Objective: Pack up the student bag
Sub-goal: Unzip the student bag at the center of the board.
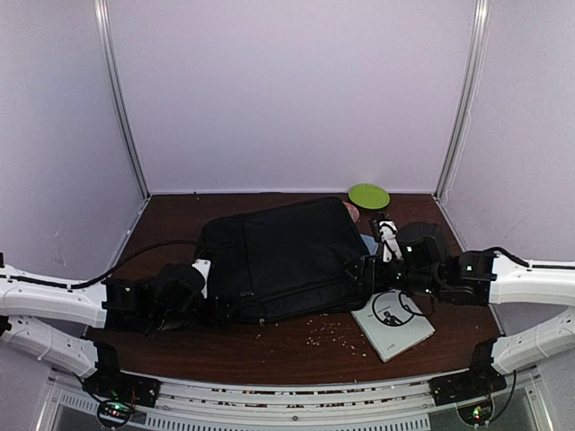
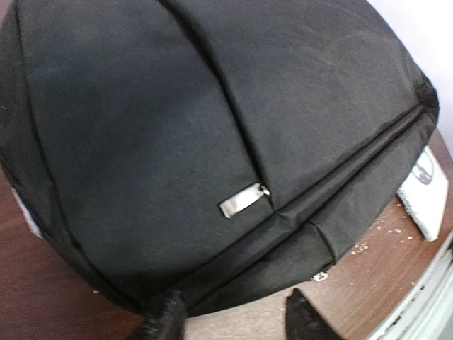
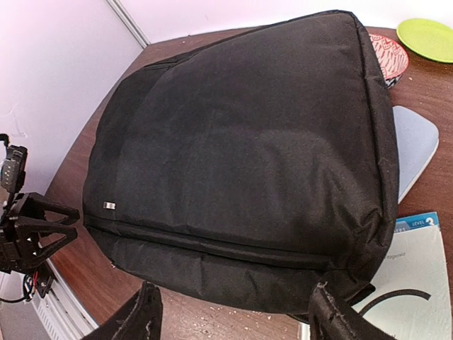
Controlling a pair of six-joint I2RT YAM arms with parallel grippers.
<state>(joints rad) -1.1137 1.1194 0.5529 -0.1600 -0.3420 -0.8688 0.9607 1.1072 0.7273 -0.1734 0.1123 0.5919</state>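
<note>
Top external view: student bag [image 1: 283, 256] flat on table [image 1: 175, 215]; wrist views show me left pincer [image 2: 237, 324] and right pincer [image 3: 237, 319] spread.

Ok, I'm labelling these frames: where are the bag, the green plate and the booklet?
bag [image 1: 287, 256]: top view, middle of its front panel.
green plate [image 1: 368, 195]: top view, its centre.
booklet [image 1: 397, 334]: top view, bare white cover.
</note>
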